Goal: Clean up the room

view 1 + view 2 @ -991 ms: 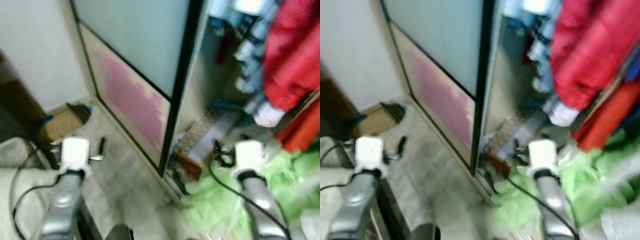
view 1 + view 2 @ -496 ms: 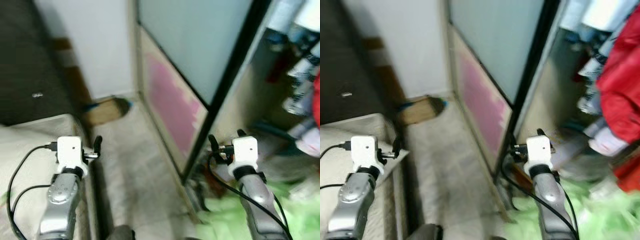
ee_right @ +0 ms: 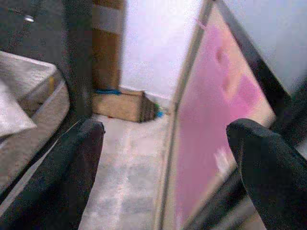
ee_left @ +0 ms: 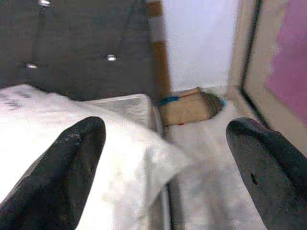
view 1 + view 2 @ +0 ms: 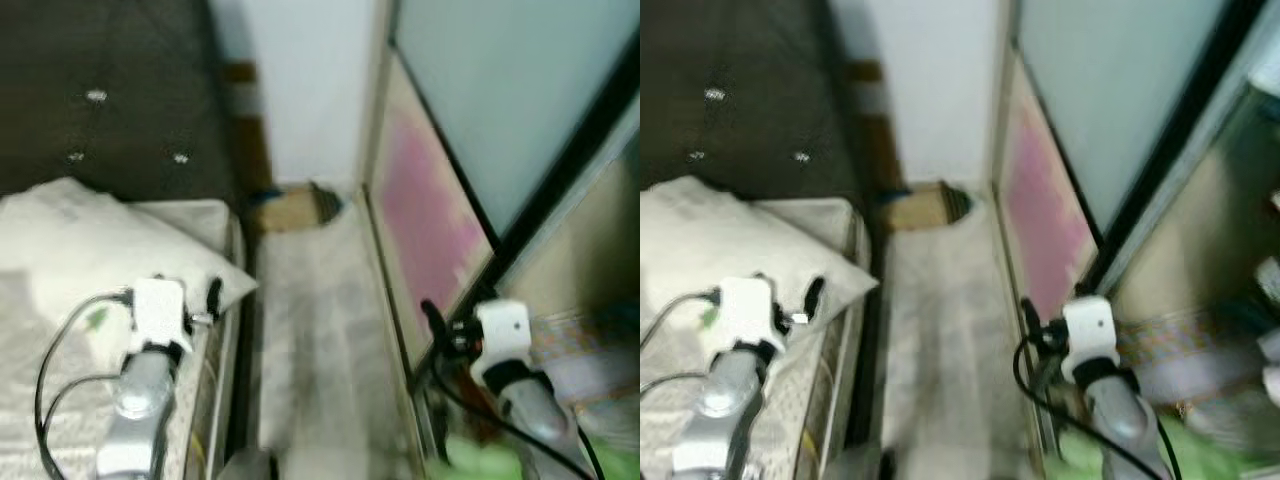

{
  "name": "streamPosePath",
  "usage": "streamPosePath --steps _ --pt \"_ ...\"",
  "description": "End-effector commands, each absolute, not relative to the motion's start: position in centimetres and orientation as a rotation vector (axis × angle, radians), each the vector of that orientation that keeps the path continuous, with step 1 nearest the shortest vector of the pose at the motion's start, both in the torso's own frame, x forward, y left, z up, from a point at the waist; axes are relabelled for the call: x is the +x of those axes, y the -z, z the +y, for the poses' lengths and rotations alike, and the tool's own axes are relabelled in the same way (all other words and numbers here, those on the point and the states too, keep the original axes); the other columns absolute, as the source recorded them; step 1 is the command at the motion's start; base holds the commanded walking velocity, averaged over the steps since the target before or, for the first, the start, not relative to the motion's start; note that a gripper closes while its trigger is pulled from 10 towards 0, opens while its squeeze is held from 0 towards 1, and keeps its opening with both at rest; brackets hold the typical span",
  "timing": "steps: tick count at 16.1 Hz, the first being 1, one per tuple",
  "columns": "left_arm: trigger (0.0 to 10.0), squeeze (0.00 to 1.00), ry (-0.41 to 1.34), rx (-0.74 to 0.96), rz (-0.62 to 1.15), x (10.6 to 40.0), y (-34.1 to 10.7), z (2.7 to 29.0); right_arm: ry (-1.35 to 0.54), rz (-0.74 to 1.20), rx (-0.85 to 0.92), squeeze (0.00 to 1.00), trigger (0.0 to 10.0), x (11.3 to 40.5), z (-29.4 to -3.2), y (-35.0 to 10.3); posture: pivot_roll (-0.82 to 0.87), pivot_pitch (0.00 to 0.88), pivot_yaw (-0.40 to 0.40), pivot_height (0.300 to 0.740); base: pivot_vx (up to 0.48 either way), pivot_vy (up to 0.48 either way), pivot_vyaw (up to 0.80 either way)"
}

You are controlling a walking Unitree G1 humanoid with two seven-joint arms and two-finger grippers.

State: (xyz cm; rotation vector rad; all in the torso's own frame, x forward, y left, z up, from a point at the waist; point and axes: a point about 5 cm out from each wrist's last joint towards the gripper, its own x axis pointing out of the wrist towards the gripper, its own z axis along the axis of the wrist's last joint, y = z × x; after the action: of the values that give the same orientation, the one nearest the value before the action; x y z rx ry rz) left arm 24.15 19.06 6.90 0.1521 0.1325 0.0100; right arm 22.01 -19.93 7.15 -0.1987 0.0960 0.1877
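Observation:
A white pillow [image 5: 90, 230] lies on the bed [image 5: 50, 400] at my left, under a dark tufted headboard [image 5: 110, 90]. My left gripper [image 5: 208, 300] hovers over the bed's edge beside the pillow, open with nothing between its fingers [image 4: 79, 158]. My right gripper [image 5: 432, 318] is raised by the foot of the wardrobe's sliding door [image 5: 425, 200], also open and empty. A cardboard box [image 5: 285, 208] lies on the floor against the far wall. Part of a green cloth [image 5: 470, 462] lies at the bottom right. The head views are blurred.
A narrow strip of pale floor [image 5: 315, 330] runs between the bed and the wardrobe door with its pink lower panel and frosted upper panel [image 5: 500, 80]. A white wall [image 5: 300, 80] closes the far end. Patterned items [image 5: 590, 345] lie inside the wardrobe at right.
The camera has swung left: the red clothes and most of the green cloth have left the view, and the bed, pillow and headboard have come in. Both arms keep the same raised pose.

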Motion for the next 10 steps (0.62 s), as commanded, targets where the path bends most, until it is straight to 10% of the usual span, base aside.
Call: streamPosePath --steps 1,10 --pt "10.0 0.00 -0.027 0.178 0.118 24.4 -7.1 19.5 -0.192 0.078 -0.182 0.00 10.0 22.8 -19.7 -7.6 -0.04 0.055 -0.046 0.740 0.000 0.000 0.80" --pt "10.0 0.00 -0.041 0.229 0.093 24.4 -7.2 19.6 -0.239 0.026 -0.191 0.00 10.0 24.7 -19.1 -8.9 -0.02 0.055 -0.054 0.740 0.000 0.000 0.80"
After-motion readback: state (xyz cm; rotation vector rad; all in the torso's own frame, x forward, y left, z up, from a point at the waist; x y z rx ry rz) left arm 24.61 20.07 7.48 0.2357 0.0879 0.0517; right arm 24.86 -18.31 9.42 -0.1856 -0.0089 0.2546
